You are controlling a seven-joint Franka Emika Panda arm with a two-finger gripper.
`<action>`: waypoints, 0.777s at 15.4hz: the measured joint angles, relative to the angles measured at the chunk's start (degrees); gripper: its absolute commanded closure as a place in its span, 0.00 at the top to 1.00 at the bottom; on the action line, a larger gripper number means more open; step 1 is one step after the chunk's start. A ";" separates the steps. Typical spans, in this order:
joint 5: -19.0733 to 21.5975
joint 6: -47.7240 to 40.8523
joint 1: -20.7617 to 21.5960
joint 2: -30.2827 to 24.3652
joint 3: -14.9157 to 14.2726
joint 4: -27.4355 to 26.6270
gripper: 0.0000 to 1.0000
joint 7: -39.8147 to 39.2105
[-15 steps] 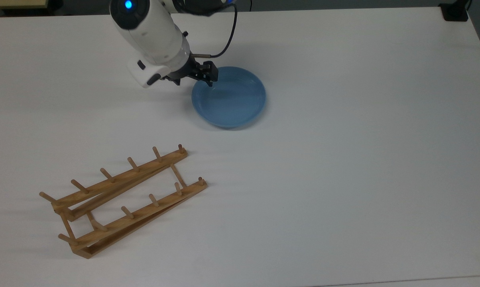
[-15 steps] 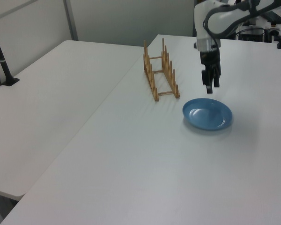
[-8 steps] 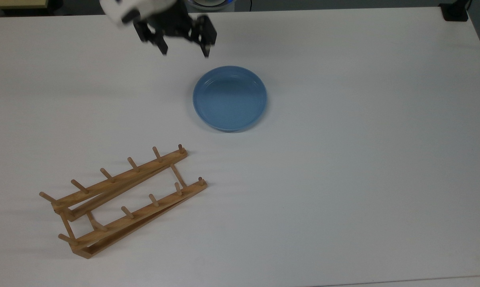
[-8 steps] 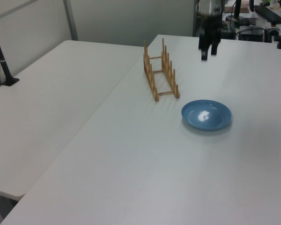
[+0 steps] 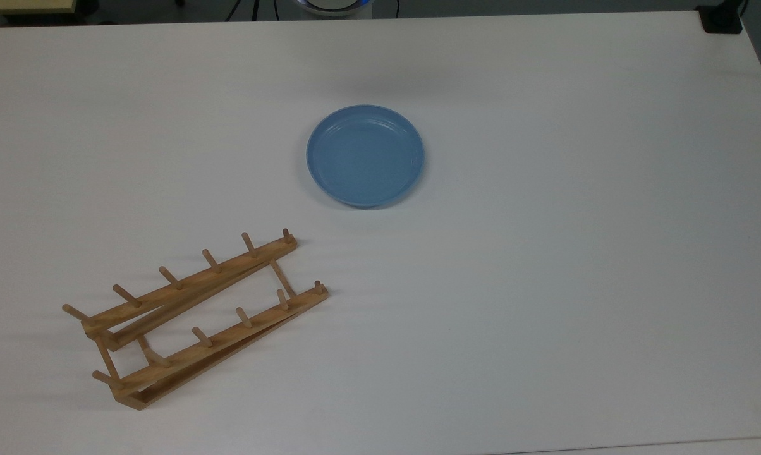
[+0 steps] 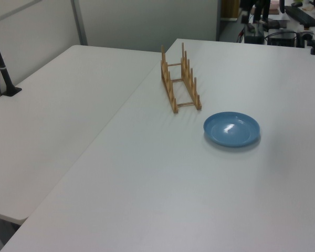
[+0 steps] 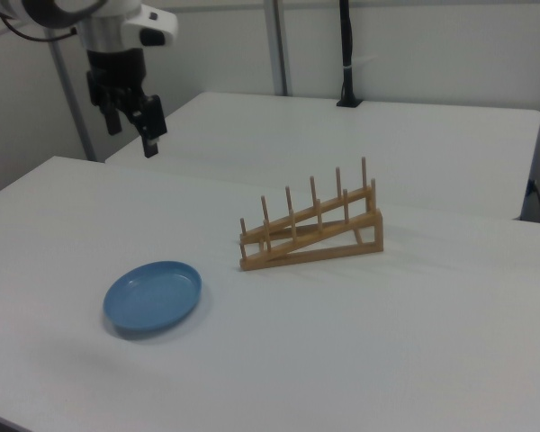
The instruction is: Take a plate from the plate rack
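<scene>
plain light-blue plate (image 5: 365, 155); light-brown wooden rack (image 5: 191, 316); white table (image 5: 545, 253); black gripper (image 7: 130, 121) on a white arm (image 7: 117, 20).

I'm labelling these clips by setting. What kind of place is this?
Probably a robotics lab or office workroom: plain white tables, partition walls, a black camera pole, and a robot arm's gripper raised above a blue plate and wooden plate rack.

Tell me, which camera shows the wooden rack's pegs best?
The right view: the plate rack stands side-on, its pegs upright in clear rows. The top view looks down on it, foreshortening the pegs; the left view sees it end-on, rows overlapping.
</scene>
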 measured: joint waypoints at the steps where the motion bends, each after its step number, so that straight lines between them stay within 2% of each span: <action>1: -0.26 -0.54 0.00 -0.65 -0.01 0.00 1.00 0.20; 4: -3.83 -0.09 0.06 -0.91 -0.01 -0.05 1.00 0.30; 6: -5.53 3.60 0.12 -0.51 -0.01 -0.44 1.00 -0.02; 12: -6.84 7.82 0.15 0.40 -0.03 -0.86 1.00 -7.11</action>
